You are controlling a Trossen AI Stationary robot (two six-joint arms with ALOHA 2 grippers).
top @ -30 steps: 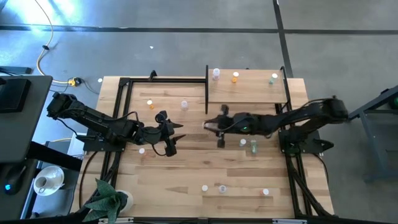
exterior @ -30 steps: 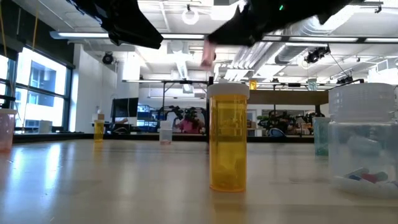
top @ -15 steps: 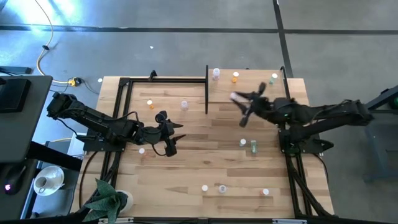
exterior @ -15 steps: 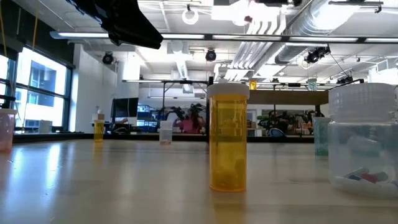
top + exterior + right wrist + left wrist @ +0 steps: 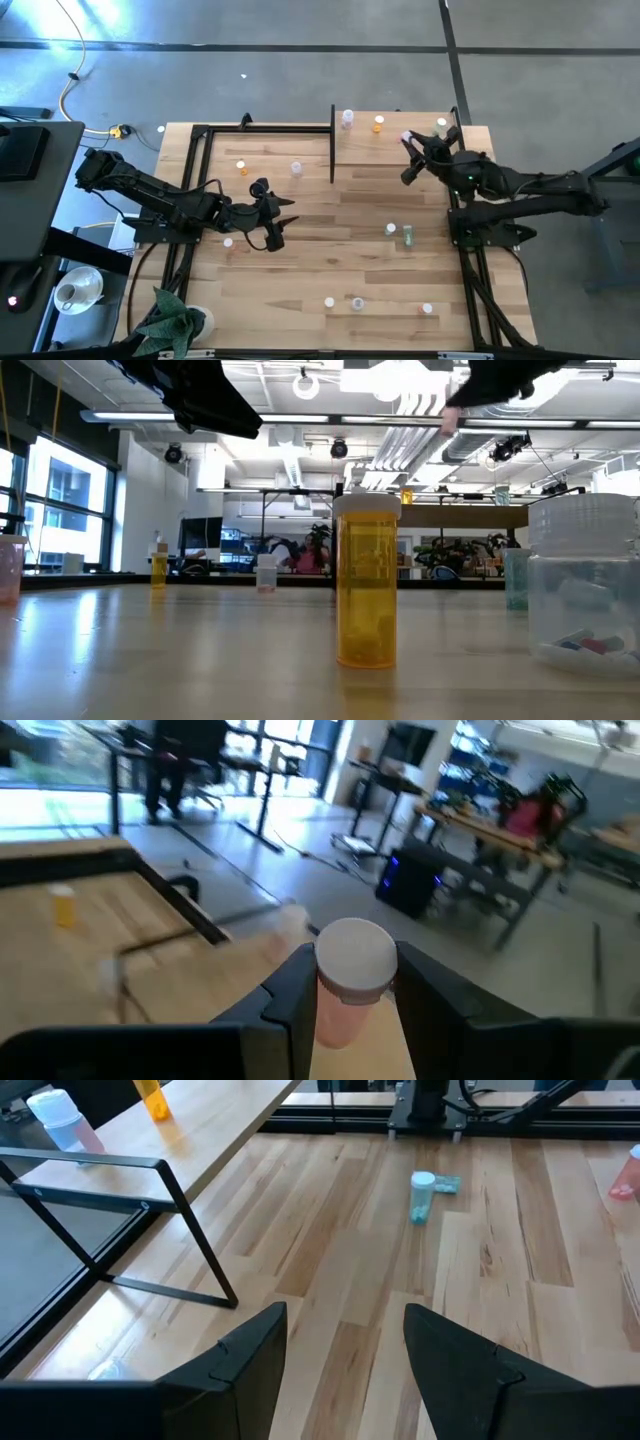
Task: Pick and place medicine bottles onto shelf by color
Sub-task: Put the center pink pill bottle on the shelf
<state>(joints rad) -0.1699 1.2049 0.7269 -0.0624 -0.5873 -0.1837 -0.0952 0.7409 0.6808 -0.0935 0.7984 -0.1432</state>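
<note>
My right gripper (image 5: 411, 150) is shut on a pink bottle with a white cap (image 5: 350, 970). It hangs above the pale-wood shelf (image 5: 395, 150) at the table's far right. On the shelf stand a clear bottle (image 5: 347, 118), an orange one (image 5: 378, 124) and a green one (image 5: 441, 124). My left gripper (image 5: 276, 216) is open and empty over the table left of the middle. Loose bottles stand or lie on the tabletop, among them a green one lying on its side (image 5: 422, 1194). My right gripper pinches the pink bottle's body (image 5: 338, 1020) just below the white cap between its two fingers, one on each side. The bottle is lifted clear above the shelf, and its cap (image 5: 406, 136) sticks out past the fingertips.
Black posts (image 5: 332, 140) edge the shelf. An orange (image 5: 241, 167) and a clear bottle (image 5: 296, 168) stand at the far left. A white-capped (image 5: 391, 229) one stands and a green one (image 5: 408, 237) lies right of middle, and several (image 5: 357, 302) stand near the front edge. A person shows in the room behind (image 5: 322, 550).
My right gripper has carried the pink bottle from above the table's middle toward the far right edge, up over the shelf, turning as it went. The bottle stays in the hold, clear of the table.
</note>
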